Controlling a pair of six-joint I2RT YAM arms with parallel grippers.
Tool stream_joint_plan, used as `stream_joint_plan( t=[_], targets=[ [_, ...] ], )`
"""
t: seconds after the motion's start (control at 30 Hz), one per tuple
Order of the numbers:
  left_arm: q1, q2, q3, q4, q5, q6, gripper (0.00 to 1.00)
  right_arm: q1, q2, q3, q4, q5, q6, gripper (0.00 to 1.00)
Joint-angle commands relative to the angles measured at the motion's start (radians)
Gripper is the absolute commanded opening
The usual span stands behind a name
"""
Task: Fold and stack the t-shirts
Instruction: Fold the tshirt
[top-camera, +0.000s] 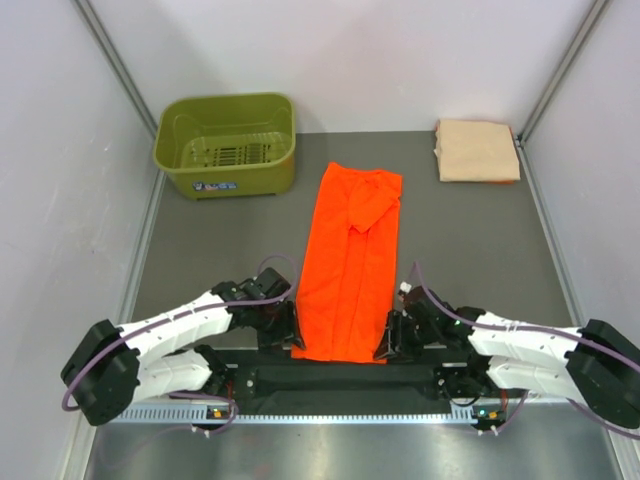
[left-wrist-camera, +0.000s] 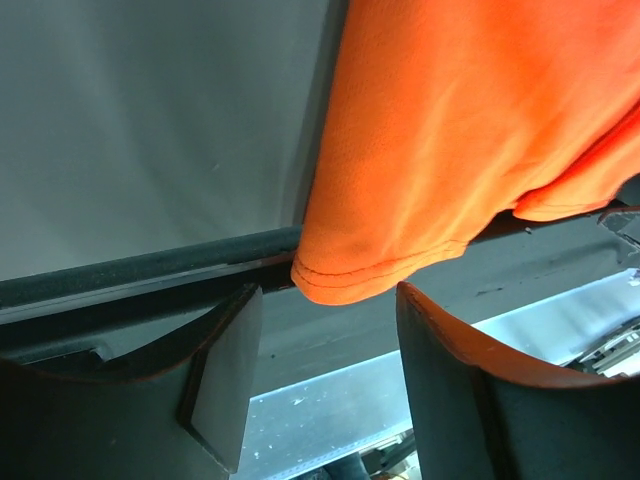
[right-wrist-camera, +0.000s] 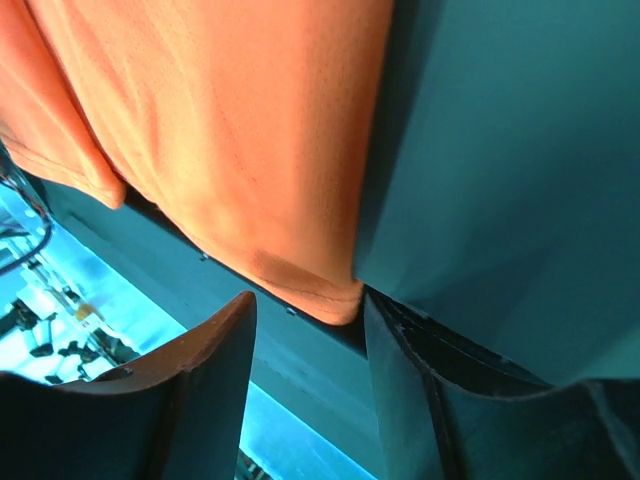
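With the left gripper (left-wrist-camera: 328, 330) and right gripper (right-wrist-camera: 308, 310) gaping empty, the orange t-shirt (top-camera: 350, 265) hem corners just beyond their fingertips, the next move is probably pinching both corners to fold.

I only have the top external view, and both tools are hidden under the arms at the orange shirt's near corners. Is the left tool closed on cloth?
Observer: No. In the left wrist view the left tool stands open. The stitched corner of the orange shirt sits just beyond its fingertips, unpinched.
Operator: And the right side?
Observer: The right tool is open too, with the corner's tip about level with the gap between its fingers.
Operator: Do the corners lie flat?
Observer: No, both droop past the near edge of the table.
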Motion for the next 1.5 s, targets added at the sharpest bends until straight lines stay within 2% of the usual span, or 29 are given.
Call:
stream_joint_plan(
  t=[0.0,0.17,0.23,0.27,0.43,0.47,0.53,0.6,0.67,0.7,0.97,1.1,1.23,1.37,1.47],
  targets=[
    [-0.014,-0.001,-0.027,-0.007,0.0,-0.034,0.61,0.051,0.022,-0.019,0.063,0.034,0.064,0.48],
    [-0.023,-0.041,-0.074,0.043,0.005,-0.065,0.6,0.087,0.009,-0.054,0.112,0.064,0.119,0.44],
    [-0.023,-0.047,-0.092,0.083,0.013,-0.08,0.58,0.088,0.006,-0.055,0.12,0.078,0.118,0.4],
    [-0.024,-0.047,-0.096,0.094,0.017,-0.084,0.57,0.088,0.001,-0.054,0.121,0.084,0.115,0.35],
    [-0.026,-0.036,-0.088,0.154,0.017,-0.101,0.44,0.088,-0.039,-0.035,0.065,0.101,0.115,0.23],
    [-0.024,-0.035,-0.088,0.169,0.02,-0.104,0.38,0.088,-0.059,-0.031,0.052,0.109,0.113,0.19],
    [-0.026,-0.03,-0.083,0.178,0.019,-0.106,0.35,0.088,-0.095,-0.012,0.008,0.116,0.101,0.13],
    [-0.026,-0.03,-0.074,0.186,0.014,-0.1,0.25,0.088,-0.117,0.006,-0.018,0.126,0.092,0.09],
    [-0.024,-0.036,-0.047,0.172,0.001,-0.092,0.14,0.088,-0.137,0.02,-0.047,0.129,0.072,0.0],
    [-0.024,-0.038,-0.034,0.153,-0.006,-0.085,0.0,0.087,-0.142,0.043,-0.058,0.132,0.063,0.0],
    [-0.026,-0.032,0.185,0.025,-0.101,-0.036,0.0,0.056,-0.143,0.184,-0.204,0.189,-0.029,0.0],
    [-0.023,0.048,0.294,0.01,-0.133,0.0,0.0,-0.076,-0.108,0.262,-0.25,0.149,-0.124,0.0],
    [-0.014,0.188,0.436,-0.004,-0.171,0.055,0.0,-0.241,-0.022,0.331,-0.288,0.071,-0.29,0.0],
    [0.061,0.31,0.55,-0.019,-0.202,0.135,0.0,-0.396,0.108,0.455,-0.316,-0.015,-0.436,0.0],
    [0.129,0.424,0.627,-0.01,-0.198,0.175,0.0,-0.455,0.243,0.558,-0.334,-0.06,-0.526,0.0]
  ],
)
